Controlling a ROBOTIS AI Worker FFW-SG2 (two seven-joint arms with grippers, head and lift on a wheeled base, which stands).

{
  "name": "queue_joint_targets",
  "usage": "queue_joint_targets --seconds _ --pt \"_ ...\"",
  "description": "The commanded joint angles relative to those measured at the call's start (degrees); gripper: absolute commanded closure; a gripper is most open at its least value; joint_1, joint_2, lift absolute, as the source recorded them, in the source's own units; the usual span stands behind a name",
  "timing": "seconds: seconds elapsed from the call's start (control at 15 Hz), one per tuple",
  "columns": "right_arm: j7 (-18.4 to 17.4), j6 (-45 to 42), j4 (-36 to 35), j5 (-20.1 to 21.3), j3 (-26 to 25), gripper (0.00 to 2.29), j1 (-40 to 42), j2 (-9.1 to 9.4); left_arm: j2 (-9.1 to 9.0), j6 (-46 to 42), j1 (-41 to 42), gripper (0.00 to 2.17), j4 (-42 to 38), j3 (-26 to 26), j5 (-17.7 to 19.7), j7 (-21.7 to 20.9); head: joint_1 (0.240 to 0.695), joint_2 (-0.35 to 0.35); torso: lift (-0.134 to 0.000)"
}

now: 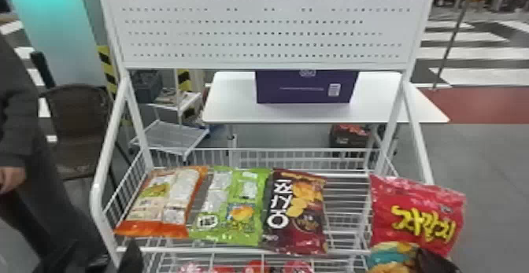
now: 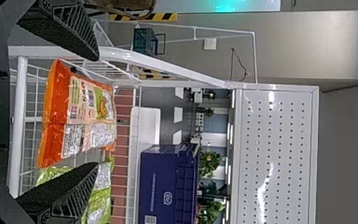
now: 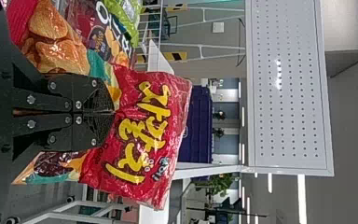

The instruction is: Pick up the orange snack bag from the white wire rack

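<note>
"Where is the orange snack bag (image 1: 157, 203)?"

"Lying in the upper basket of the white wire rack (image 1: 252, 149), at its left end. The green snack bag (image 1: 232, 209) is just beside it, then comes the dark brown snack bag (image 1: 297, 213). That makes 3 in a row."

"And the left hand (image 1: 132, 258)?"

"Low at the rack's front left corner, released, its 2 black fingers spread wide. In the left wrist view the orange snack bag lies beyond them, apart from both."

"What about the right hand (image 1: 435, 261)?"

"Clenched on the red snack bag (image 1: 417, 213), near the rack's right end. In the right wrist view, the 2 fingers pinch it from its lower part, and the printed red part spreads out past the tips."

"Anything else around?"

"A white perforated panel (image 1: 267, 28) across the top of the rack. Behind the rack there's a white tabletop (image 1: 232, 107) with a purple box (image 1: 303, 89) on it, and some red packs (image 1: 256, 267) sit below the upper basket."
</note>
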Motion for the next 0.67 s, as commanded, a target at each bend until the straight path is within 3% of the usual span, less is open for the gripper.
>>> queue_joint_targets --seconds 0.0,0.6 --pt "0.0 0.0 0.0 -0.1 0.0 2.22 -0.1 0.00 0.02 0.0 -0.2 0.08 0.1 0.0 0.1 0.0 0.499 0.000 0.000" --pt "0.1 0.0 0.0 -0.3 -0.2 2.22 -0.5 0.17 0.02 0.8 -1.8 0.08 0.4 -1.0 0.1 -0.4 0.499 0.000 0.000"
